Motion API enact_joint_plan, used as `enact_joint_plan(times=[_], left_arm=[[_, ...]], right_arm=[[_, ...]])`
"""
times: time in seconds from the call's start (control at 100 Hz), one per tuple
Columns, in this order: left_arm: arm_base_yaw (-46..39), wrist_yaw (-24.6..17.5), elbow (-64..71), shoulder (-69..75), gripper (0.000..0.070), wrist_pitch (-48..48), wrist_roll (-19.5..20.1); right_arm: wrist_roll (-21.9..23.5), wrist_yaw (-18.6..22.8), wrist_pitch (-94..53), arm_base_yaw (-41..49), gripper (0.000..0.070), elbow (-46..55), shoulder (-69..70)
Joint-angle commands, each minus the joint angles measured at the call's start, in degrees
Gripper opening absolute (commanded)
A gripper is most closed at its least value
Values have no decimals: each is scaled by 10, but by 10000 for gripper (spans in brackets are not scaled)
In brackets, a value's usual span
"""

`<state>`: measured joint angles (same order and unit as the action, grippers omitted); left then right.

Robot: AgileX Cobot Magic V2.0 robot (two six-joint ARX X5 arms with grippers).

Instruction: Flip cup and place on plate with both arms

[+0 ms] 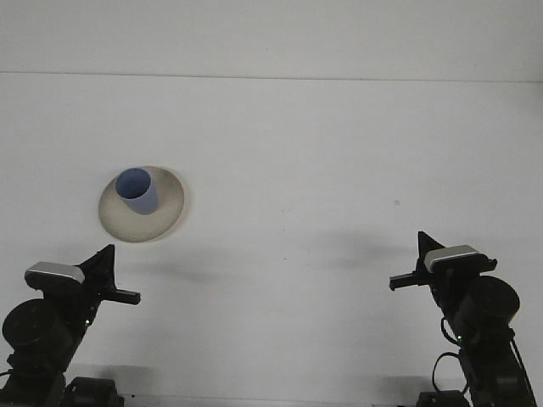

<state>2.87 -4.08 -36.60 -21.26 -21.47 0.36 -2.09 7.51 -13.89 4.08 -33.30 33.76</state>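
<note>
The blue cup (137,190) stands mouth-up on the beige plate (168,212), at about ten o'clock on the white table (322,170). The left gripper (105,259) sits near the plate at seven o'clock, fingers pressed together and empty. The right gripper (422,246), well apart at four o'clock, looks likewise closed, though its fingers overlap from here. The task seems finished; what remains is probably only parking both arms.
</note>
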Motion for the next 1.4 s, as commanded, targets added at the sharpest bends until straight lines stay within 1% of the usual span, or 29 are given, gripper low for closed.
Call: enact_joint_plan(times=[0.0, 0.48, 0.75, 0.91, 1.01, 1.15, 1.24, 1.39], left_arm=[[0, 0, -7, 0, 11, 6, 2], [0, 0, -7, 0, 11, 5, 2], [3, 1, -6, 0, 11, 28, 8], [3, 1, 31, 12, 11, 98, 8], [3, 1, 87, 35, 12, 171, 7], [3, 0, 168, 81, 11, 249, 7], [4, 0, 213, 112, 12, 276, 10], [4, 0, 264, 156, 12, 281, 25]], right_arm=[[8, 0, 7, 1, 0, -5, 0], [8, 0, 7, 1, 0, -5, 0], [8, 0, 7, 1, 0, -5, 0], [8, 0, 6, 1, 0, -5, 0], [8, 0, 7, 1, 0, -5, 0], [8, 0, 7, 1, 0, -5, 0], [8, 0, 7, 1, 0, -5, 0], [8, 0, 7, 1, 0, -5, 0]])
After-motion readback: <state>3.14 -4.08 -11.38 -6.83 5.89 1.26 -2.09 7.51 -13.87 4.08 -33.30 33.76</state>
